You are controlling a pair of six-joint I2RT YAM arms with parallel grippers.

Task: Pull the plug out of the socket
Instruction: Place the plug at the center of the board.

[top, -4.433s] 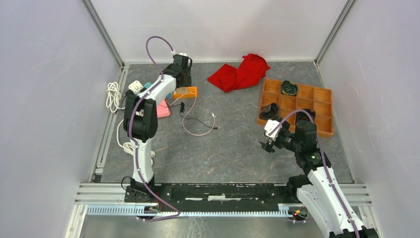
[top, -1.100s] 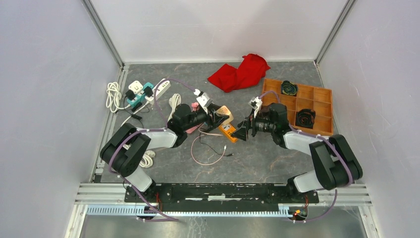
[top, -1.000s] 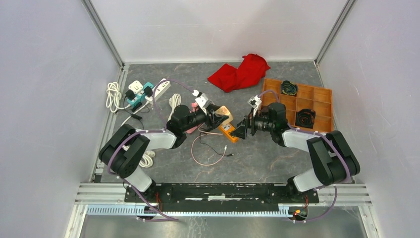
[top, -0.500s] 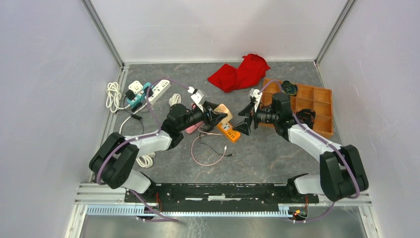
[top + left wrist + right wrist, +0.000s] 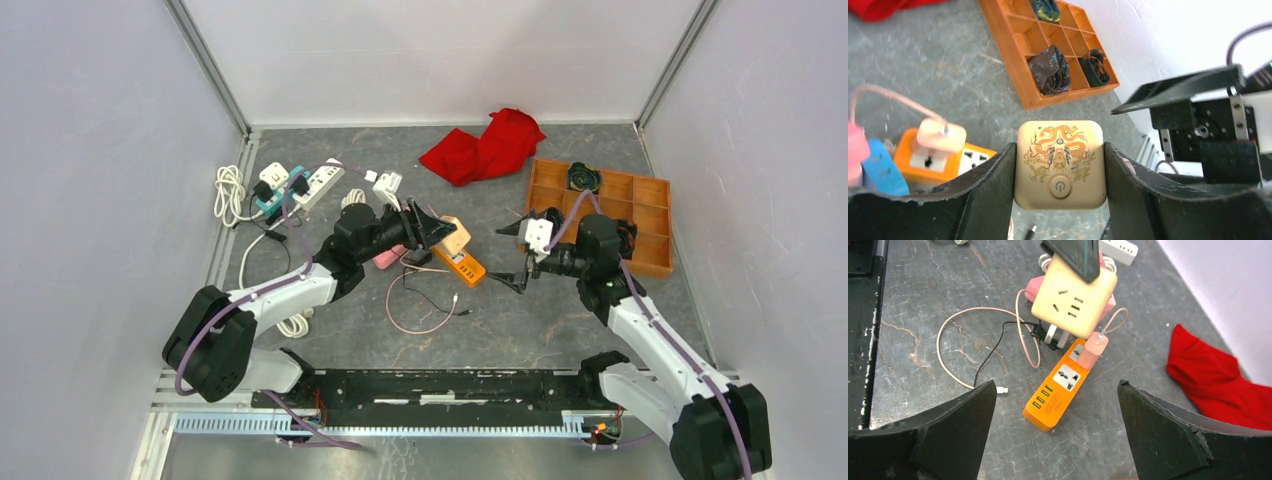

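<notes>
1. Mid-table, the left gripper [image 5: 435, 230] clamps a cream cube socket [image 5: 1060, 160] – jaws roughly half spread, pads flush on two opposite sides. Gold dragon print and power button face the left wrist camera.
2. The cube looks lifted off the table [image 5: 500, 320] and tilted. It hangs over the far end of the orange power strip [image 5: 1060, 385], which lies flat.
3. The cube's own metal prongs stick out at its underside; a thin black cable [image 5: 993, 360] lies on the table behind, separate from it.
4. A pink plug [image 5: 1092, 351] stands upright in the strip's end socket, the one nearest the cube. Its pink cable [image 5: 948, 340] loops on the table at 7 o'clock from the strip.
5. The right gripper [image 5: 512, 256] is at 3 o'clock from the strip, near it but apart – jaws at full spread, nothing between them, fingers pointing toward the strip and cube.
6. A red cloth [image 5: 485, 147] lies at 12 o'clock from the strip, well apart.
7. An orange tray [image 5: 650, 225] is at 2 o'clock, beyond the right gripper. Dark rolled items sit in a few of its compartments.
8. A white power strip [image 5: 315, 180] and a teal adapter [image 5: 270, 197] lie at 10 o'clock near the left wall, with a white cable coil [image 5: 230, 190] just beside them.
</notes>
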